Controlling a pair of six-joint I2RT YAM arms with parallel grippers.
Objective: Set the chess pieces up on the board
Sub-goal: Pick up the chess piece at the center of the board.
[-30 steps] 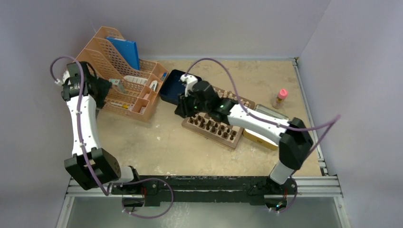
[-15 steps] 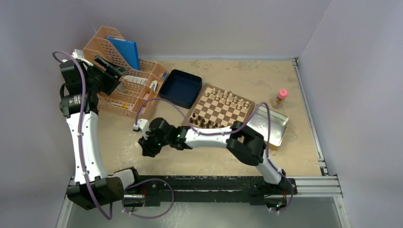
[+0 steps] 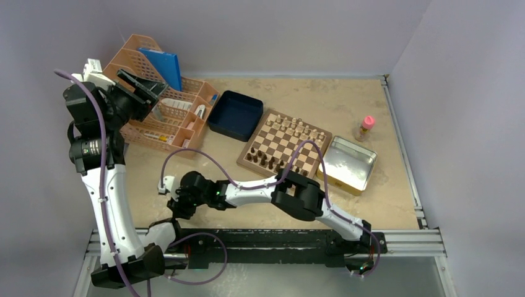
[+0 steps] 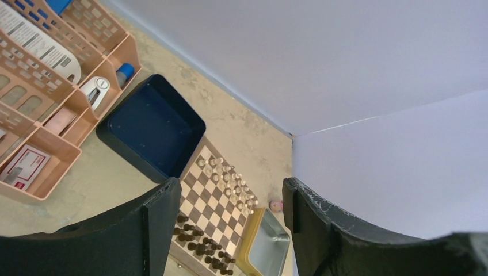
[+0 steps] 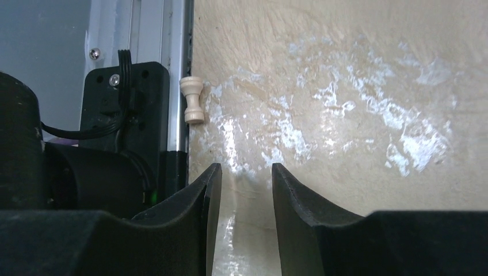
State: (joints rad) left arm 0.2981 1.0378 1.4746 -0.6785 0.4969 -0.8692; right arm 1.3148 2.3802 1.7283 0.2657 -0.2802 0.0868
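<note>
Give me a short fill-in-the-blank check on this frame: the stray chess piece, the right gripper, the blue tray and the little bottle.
1. The stray light chess piece lies on its ____.
2. The right gripper is open and holds ____.
3. Inside, the dark blue tray is ____.
4. The small bottle beside the metal tin has a ____ cap.

Missing words: side; nothing; empty; pink.

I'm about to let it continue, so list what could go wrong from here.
The chess piece lies at the edge of the table beside the rail; a nudge from the right gripper could roll it off.
The jaws sit offset from it, so closing now grabs nothing.
</note>
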